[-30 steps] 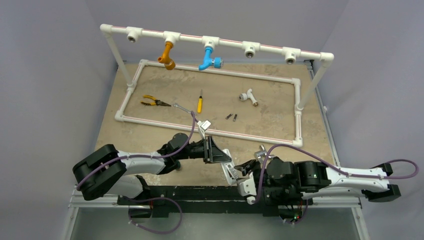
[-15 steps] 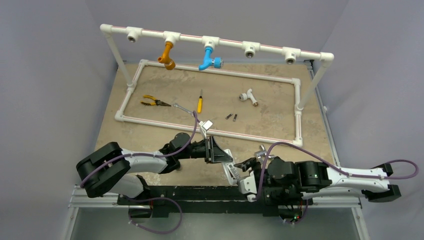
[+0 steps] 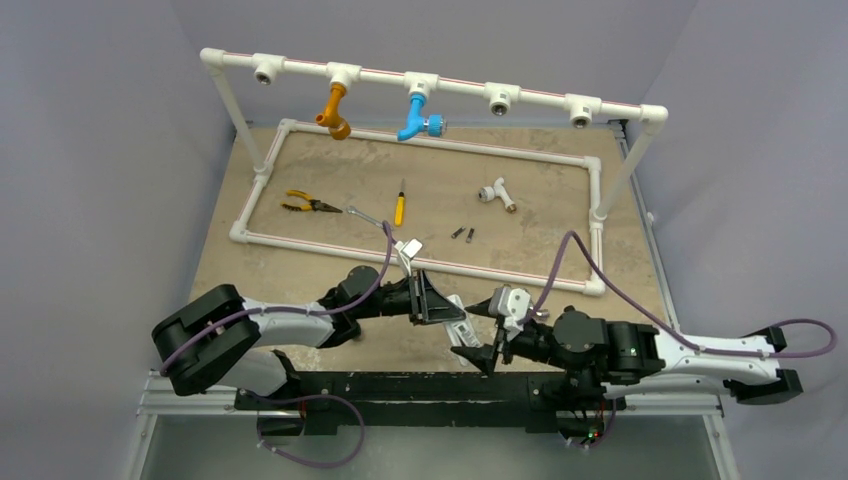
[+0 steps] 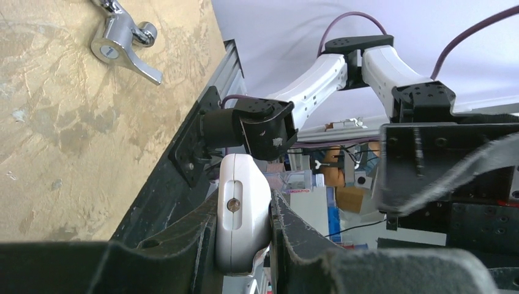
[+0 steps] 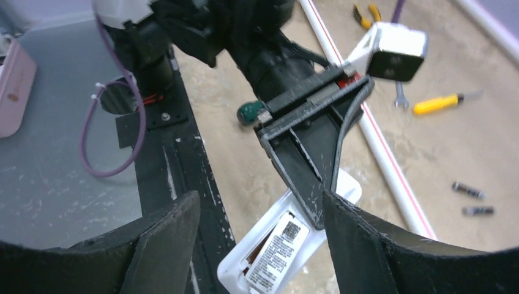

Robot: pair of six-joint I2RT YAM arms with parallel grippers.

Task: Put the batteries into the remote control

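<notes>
Loading has not begun: the left gripper (image 4: pixel 243 236) clamps the remote (image 4: pixel 240 202) at the near edge of the table (image 3: pixel 250 280), the right gripper (image 5: pixel 260 214) is spread and empty beside it, and both batteries (image 3: pixel 457 233) lie well apart, unpicked.

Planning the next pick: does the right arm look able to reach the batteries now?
Likely yes. The right gripper is open and empty, and the batteries lie uncovered on the table; only the low white pipe rail lies between.
</notes>
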